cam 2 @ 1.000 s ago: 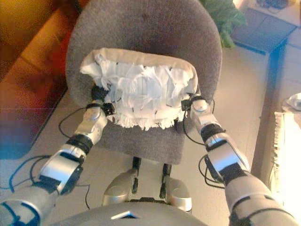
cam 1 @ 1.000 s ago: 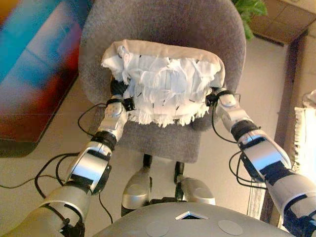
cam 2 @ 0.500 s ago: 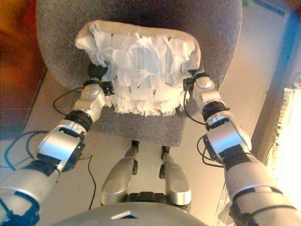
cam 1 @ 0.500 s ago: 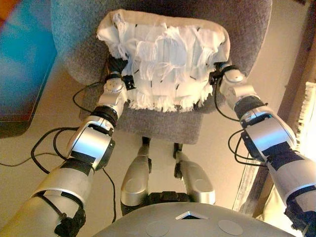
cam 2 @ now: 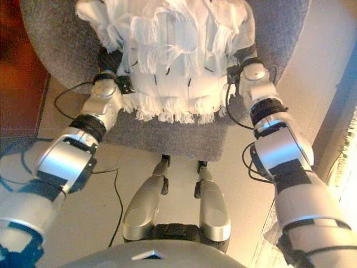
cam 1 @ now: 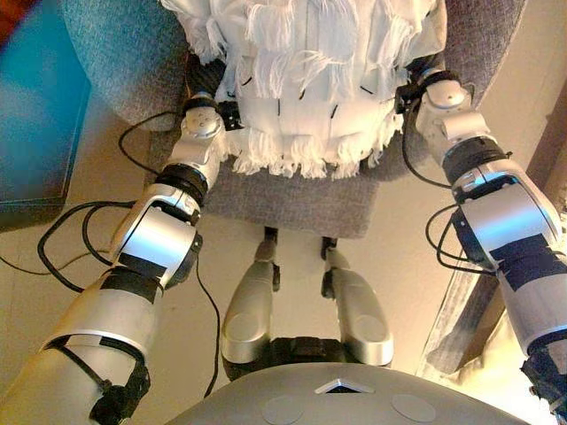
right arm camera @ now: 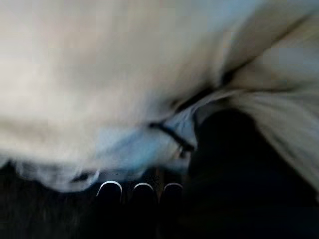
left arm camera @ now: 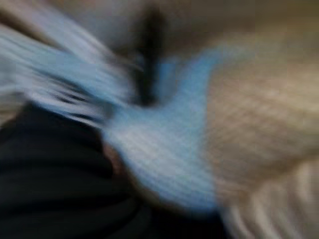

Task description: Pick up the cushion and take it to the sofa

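Observation:
A white cushion [cam 1: 310, 80] with shaggy fringes sits over the seat of a grey upholstered chair [cam 1: 292, 202], its upper part cut off by the view's top edge. My left hand [cam 1: 204, 81] is against the cushion's left side and my right hand [cam 1: 425, 75] against its right side, both partly hidden behind the fringe. The cushion fills both wrist views from very close: the left wrist view [left arm camera: 164, 149] and the right wrist view [right arm camera: 99, 84]. No sofa is clearly in view.
The chair's front edge [cam 2: 167, 146] lies between me and the cushion. A blue-green surface [cam 1: 35, 115] lies on the floor at the left. A dark wooden edge [cam 1: 551, 150] and pale cloth [cam 1: 469, 336] stand at the right. Pale floor surrounds the chair.
The whole picture has shifted: chair and cushion now sit higher and closer in view, so the camera has moved. Both hands stay at the cushion's sides.

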Controlling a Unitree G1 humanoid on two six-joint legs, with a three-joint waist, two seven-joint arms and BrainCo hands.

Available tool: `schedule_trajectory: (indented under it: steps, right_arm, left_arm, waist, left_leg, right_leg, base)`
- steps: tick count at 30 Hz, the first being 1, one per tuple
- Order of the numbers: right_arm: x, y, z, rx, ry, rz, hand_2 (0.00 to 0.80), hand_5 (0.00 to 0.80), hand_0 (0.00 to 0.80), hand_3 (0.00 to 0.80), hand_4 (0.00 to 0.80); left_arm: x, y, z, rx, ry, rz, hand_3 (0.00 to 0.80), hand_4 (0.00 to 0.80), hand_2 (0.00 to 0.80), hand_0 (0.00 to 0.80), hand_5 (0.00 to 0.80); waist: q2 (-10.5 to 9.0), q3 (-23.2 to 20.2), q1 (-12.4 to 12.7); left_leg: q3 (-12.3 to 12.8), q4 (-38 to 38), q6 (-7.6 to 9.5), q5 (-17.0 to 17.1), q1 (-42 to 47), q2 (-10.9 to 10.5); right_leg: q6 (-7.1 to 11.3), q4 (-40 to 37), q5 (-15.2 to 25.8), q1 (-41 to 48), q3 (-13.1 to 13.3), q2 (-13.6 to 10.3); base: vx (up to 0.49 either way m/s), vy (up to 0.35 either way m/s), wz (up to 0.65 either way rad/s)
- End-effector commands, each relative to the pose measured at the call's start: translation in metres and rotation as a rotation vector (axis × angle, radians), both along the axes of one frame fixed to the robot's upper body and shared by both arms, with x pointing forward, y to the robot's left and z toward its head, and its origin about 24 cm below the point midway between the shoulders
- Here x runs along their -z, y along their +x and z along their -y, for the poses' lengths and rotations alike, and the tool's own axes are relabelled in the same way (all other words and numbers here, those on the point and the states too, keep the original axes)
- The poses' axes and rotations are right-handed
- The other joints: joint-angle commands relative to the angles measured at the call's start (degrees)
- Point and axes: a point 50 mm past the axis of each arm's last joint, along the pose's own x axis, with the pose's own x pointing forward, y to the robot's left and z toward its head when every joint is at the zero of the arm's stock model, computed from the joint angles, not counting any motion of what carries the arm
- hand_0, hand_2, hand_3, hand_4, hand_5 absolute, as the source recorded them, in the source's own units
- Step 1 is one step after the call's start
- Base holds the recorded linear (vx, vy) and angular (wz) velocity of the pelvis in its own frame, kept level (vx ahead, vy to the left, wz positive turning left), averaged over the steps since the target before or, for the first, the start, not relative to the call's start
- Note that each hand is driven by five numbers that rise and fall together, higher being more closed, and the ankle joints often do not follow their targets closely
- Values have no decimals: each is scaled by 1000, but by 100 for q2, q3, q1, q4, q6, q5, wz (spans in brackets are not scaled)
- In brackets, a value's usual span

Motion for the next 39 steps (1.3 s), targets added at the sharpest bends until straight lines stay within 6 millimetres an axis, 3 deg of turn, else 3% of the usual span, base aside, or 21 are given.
schedule_trajectory:
  steps: [1, 6, 9, 12, 15, 18, 20, 23, 26, 31, 33, 35, 39]
  right_arm:
    - [-49, -5, 31, 124, -6, 188, 0, 0, 0, 0, 0]
    - [-51, -23, 74, 261, 17, 284, 0, 0, 0, 0, 0]
    - [-36, -38, 103, 350, 40, 280, 0, 0, 0, 0, 0]
    - [-5, -59, 135, 444, 62, 224, 0, 0, 0, 0, 0]
    - [39, -82, 161, 527, 78, 117, 0, 0, 0, 0, 0]
    - [100, -115, 178, 604, 90, -51, 0, 0, 0, 0, 0]
    - [148, -146, 181, 638, 89, -180, 0, 0, 0, 0, 0]
    - [216, -209, 182, 700, 109, -407, 0, 0, 0, 0, 0]
    - [276, -277, 166, 714, 163, -663, 0, 0, 0, 0, 0]
    - [347, -370, 92, 636, 316, -1120, 0, 0, 0, 0, 0]
    - [361, -389, 62, 578, 358, -1248, 0, 0, 0, 0, 0]
    - [367, -397, 43, 504, 369, -1332, 0, 0, 0, 0, 0]
    - [373, -384, 13, 347, 329, -1363, 0, 0, 0, 0, 0]
  left_arm:
    - [-35, 3, -13, -69, -38, 127, 0, 0, 0, 0, 0]
    - [-18, -13, -79, -256, -122, 83, 0, 0, 0, 0, 0]
    - [5, -29, -115, -350, -124, 8, 0, 0, 0, 0, 0]
    - [39, -52, -144, -426, -118, -112, 0, 0, 0, 0, 0]
    - [79, -78, -164, -481, -92, -267, 0, 0, 0, 0, 0]
    - [130, -115, -177, -523, -71, -469, 0, 0, 0, 0, 0]
    - [165, -144, -175, -540, -22, -574, 0, 0, 0, 0, 0]
    - [224, -200, -158, -475, 70, -805, 0, 0, 0, 0, 0]
    - [269, -257, -134, -402, 90, -1019, 0, 0, 0, 0, 0]
    - [313, -342, -98, -317, -8, -1351, 0, 0, 0, 0, 0]
    - [322, -363, -80, -274, -50, -1442, 0, 0, 0, 0, 0]
    - [327, -370, -67, -242, -83, -1481, 0, 0, 0, 0, 0]
    - [332, -363, -44, -123, -88, -1489, 0, 0, 0, 0, 0]
  waist:
    - [60, 60, -119]
    - [38, -1, -141]
    - [7, -75, -190]
    - [-19, -206, -224]
    - [-58, -394, -235]
    - [-126, -648, -224]
    - [-175, -845, -225]
    - [-238, -1153, -200]
    - [-298, -1479, -156]
    - [-424, -1874, -140]
    - [-462, -1998, -168]
    - [-465, -2081, -186]
    - [-421, -2223, -214]
  left_leg:
    - [373, 568, -206, -871, -116, -172]
    - [468, 631, -216, -960, -73, -149]
    - [515, 686, -222, -1029, -11, -135]
    - [547, 699, -222, -1096, 115, -126]
    - [581, 693, -218, -1168, 293, -111]
    - [590, 654, -202, -1244, 570, -104]
    - [571, 583, -192, -1275, 795, -86]
    - [551, 486, -168, -1316, 1177, -62]
    - [543, 416, -137, -1362, 1526, -28]
    - [538, 288, -57, -1447, 2031, -2]
    - [551, 219, -33, -1494, 2228, -1]
    - [556, 155, -24, -1522, 2368, 4]
    - [558, 75, -8, -1600, 2591, 16]
  right_leg:
    - [395, 668, -224, -724, 205, -460]
    - [376, 762, -355, -702, 95, -478]
    - [358, 818, -436, -647, 54, -487]
    - [333, 814, -509, -516, 4, -496]
    - [311, 774, -585, -315, -55, -505]
    - [308, 680, -649, 20, -135, -521]
    - [300, 554, -652, 303, -170, -490]
    - [281, 334, -629, 761, -182, -410]
    - [239, 250, -642, 1101, -151, -309]
    - [180, 163, -695, 1571, -44, -158]
    - [161, 103, -714, 1754, 34, -98]
    - [144, 53, -734, 1885, 88, -56]
    - [132, -35, -790, 2105, 149, -26]
  base:
    - [0, 0, 0]
    - [0, 0, 0]
    - [1, 15, 5]
    - [12, 7, 5]
    - [16, -7, 6]
    - [59, -51, 18]
    - [79, -67, 12]
    - [99, -76, -5]
    - [140, -85, -29]
    - [110, -91, -34]
    - [78, -72, -29]
    - [39, -51, -13]
    - [3, -28, -6]
